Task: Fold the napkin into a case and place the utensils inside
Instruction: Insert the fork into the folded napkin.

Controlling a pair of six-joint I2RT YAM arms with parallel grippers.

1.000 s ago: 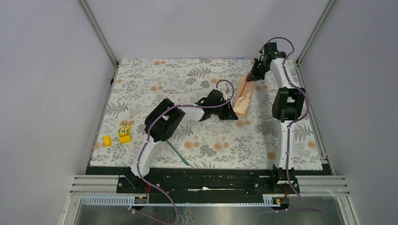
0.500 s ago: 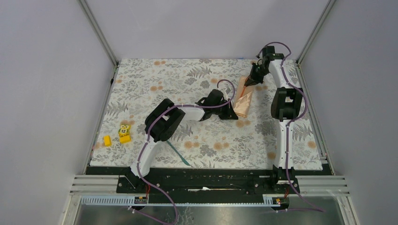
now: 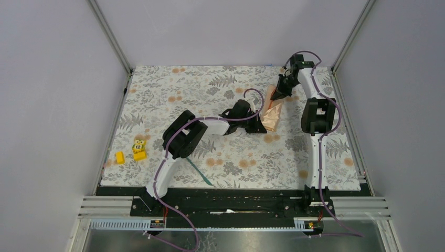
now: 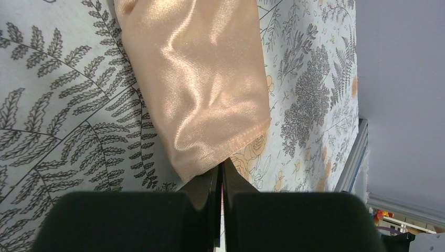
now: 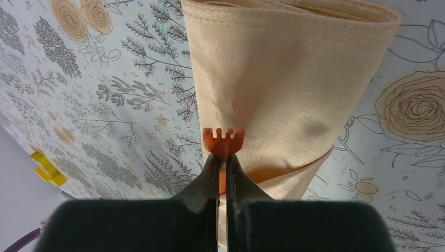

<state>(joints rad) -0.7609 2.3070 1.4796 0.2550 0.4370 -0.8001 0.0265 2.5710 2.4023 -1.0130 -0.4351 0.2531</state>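
The napkin, folded into a long peach-orange case (image 3: 273, 112), lies on the floral cloth at the back right. My right gripper (image 3: 277, 96) sits at its far end, shut on the orange-red fork (image 5: 224, 140), whose tines lie over the peach cloth (image 5: 273, 79). The layered hems of the case (image 5: 294, 11) show beyond the tines. My left gripper (image 3: 261, 127) is shut, its tips (image 4: 220, 169) touching the near hem of the case (image 4: 199, 84); whether a layer is pinched does not show. The teal-green utensil (image 3: 199, 171) lies near the left arm's base.
Two small yellow blocks (image 3: 139, 149) (image 3: 119, 157) lie at the left of the grey floral tablecloth (image 3: 178, 89). One shows as a yellow shape (image 5: 47, 169) in the right wrist view. Metal frame posts and grey walls bound the table on both sides.
My right gripper has moved left and nearer with the fork, onto the case's far end. The left arm has stayed put at the near end.
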